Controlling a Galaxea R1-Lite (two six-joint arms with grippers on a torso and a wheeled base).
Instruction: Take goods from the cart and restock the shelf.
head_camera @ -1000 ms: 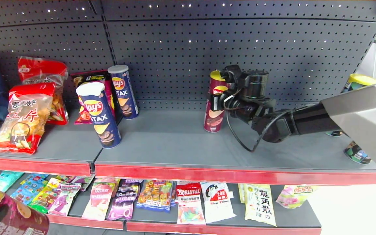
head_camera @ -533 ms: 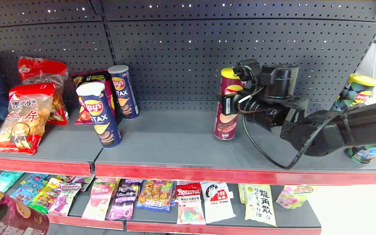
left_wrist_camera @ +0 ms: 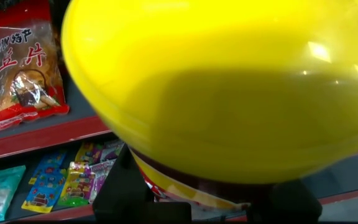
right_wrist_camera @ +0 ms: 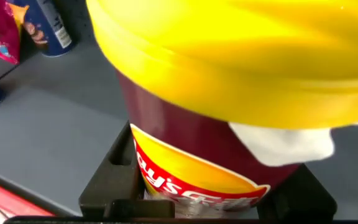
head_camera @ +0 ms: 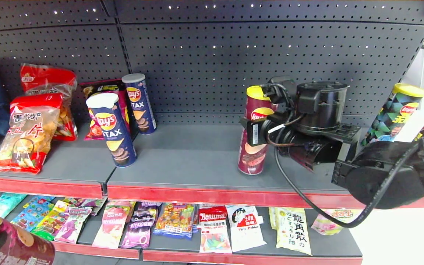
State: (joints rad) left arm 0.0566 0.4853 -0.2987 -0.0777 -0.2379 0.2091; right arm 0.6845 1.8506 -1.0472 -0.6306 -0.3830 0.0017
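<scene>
A maroon chips can (head_camera: 251,156) with a yellow lid stands upright over the grey upper shelf (head_camera: 197,162), near its red front edge. My right gripper (head_camera: 253,131) is shut on its middle, coming in from the right. In the right wrist view the same can (right_wrist_camera: 197,137) sits between the black fingers (right_wrist_camera: 114,180). A second maroon can (head_camera: 13,244) shows at the lower left corner, below the shelf's front. My left gripper (left_wrist_camera: 204,202) is shut on this can, whose yellow lid (left_wrist_camera: 216,81) faces the left wrist camera.
Two blue chips cans (head_camera: 114,129) and red snack bags (head_camera: 28,132) stand on the shelf's left part. Green patterned cans (head_camera: 394,110) stand at the right end. Flat packets (head_camera: 212,228) line the lower shelf. A pegboard wall (head_camera: 212,55) closes the back.
My right arm has drawn back from the pegboard toward the shelf's front edge, carrying the maroon can a little right and nearer. The left arm has stayed put.
</scene>
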